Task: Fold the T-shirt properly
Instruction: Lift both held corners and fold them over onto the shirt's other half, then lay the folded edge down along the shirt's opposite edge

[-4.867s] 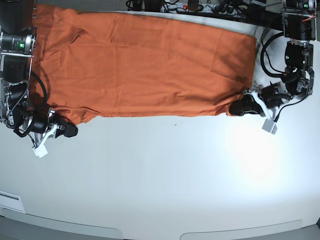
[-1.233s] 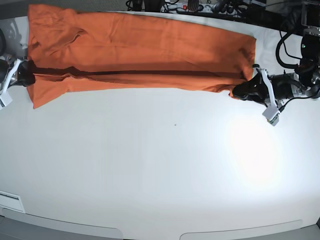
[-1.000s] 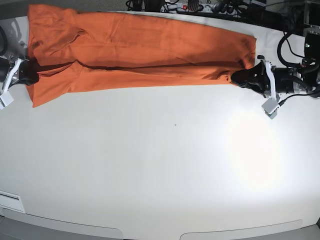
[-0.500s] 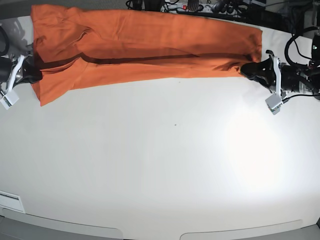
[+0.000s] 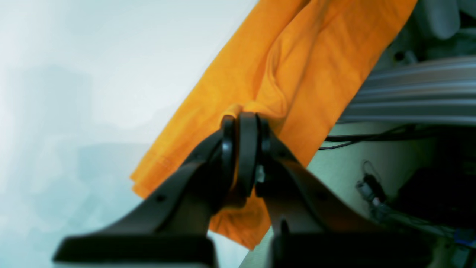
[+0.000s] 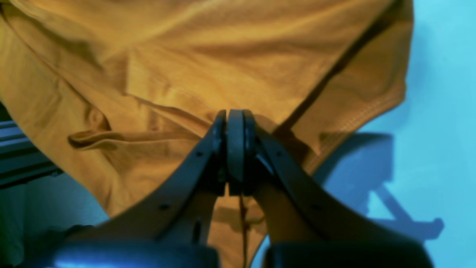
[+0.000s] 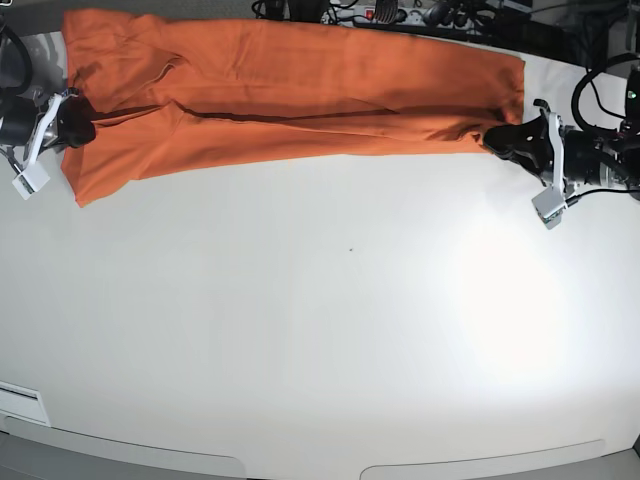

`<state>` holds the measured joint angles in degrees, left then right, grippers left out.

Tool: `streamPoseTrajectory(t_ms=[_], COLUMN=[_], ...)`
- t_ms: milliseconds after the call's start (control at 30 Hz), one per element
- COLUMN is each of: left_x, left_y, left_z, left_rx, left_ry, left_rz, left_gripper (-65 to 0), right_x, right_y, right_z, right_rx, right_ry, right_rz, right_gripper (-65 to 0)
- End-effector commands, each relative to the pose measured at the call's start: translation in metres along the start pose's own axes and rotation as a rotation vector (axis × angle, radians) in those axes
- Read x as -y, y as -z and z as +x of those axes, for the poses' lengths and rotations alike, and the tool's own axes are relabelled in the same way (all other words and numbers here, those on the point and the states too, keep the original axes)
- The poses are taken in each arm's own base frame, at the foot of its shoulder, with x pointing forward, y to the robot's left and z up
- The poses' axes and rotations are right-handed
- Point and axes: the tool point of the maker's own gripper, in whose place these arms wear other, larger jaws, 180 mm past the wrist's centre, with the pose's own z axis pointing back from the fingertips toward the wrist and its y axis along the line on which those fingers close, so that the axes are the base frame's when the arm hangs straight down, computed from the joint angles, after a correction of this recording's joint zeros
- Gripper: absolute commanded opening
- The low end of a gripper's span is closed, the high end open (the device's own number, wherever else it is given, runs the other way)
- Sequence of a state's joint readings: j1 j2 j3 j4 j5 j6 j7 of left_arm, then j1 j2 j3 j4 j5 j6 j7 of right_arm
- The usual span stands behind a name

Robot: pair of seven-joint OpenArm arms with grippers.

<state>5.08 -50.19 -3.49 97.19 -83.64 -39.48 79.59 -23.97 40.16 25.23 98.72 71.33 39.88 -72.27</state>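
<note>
Showing in all three views, both end effectors point(image 7: 488, 139) pinch the orange T-shirt point(image 7: 300, 80).

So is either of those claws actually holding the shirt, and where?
The left gripper pinches the T-shirt by its near edge, close to one end. The right gripper grips it too.

Relative to the T-shirt point(image 7: 300, 75): unobstructed white tabletop point(image 7: 330, 300) extends along its near side; frame hardware point(image 7: 385, 12) borders its far side; the left gripper point(image 7: 490, 140) obstructs its near right corner and the right gripper point(image 7: 88, 122) its left edge.
</note>
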Motion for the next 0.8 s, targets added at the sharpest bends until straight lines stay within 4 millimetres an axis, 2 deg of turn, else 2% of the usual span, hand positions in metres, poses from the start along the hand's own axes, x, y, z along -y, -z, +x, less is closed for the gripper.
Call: streamPoseTrajectory(t_ms=[0,167,267,633,667,700,767], left_x=[0.002,0.021,0.024,0.039,0.037,0.035,0.032], left_y=[-0.012,-0.014,-0.013,0.004,0.004,0.004,0.004], left_z=[0.010,0.021,0.020,-0.023,-0.027,-0.029,-0.031], left_rx=[-0.004,-0.024,-0.027,-0.107,-0.119,-0.128,-0.143], left_ry=[0.046,0.149,0.155,0.074,0.071,0.070,0.074], left_rz=[0.017,0.014,0.008,-0.062,-0.052,-0.043,-0.025], left_gripper=[-65.0,-65.0,-65.0,-65.0,-63.6,-56.9,-42.6], right_x=[0.004,0.004,0.004,0.004,0.004,0.004,0.004], right_y=[-0.008,-0.008,-0.008,-0.008,-0.008,-0.008,-0.008], right_z=[0.010,0.011,0.010,0.010,0.011,0.011,0.011], right_rx=[0.020,0.022,0.020,0.020,0.021,0.022,0.023], right_ry=[-0.028,-0.028,-0.028,-0.028,-0.028,-0.028,-0.027], right_rz=[-0.017,-0.017,-0.017,-0.017,-0.017,-0.016,-0.014], right_gripper=[-65.0,-65.0,-65.0,-65.0,-65.0,-65.0,-52.0])
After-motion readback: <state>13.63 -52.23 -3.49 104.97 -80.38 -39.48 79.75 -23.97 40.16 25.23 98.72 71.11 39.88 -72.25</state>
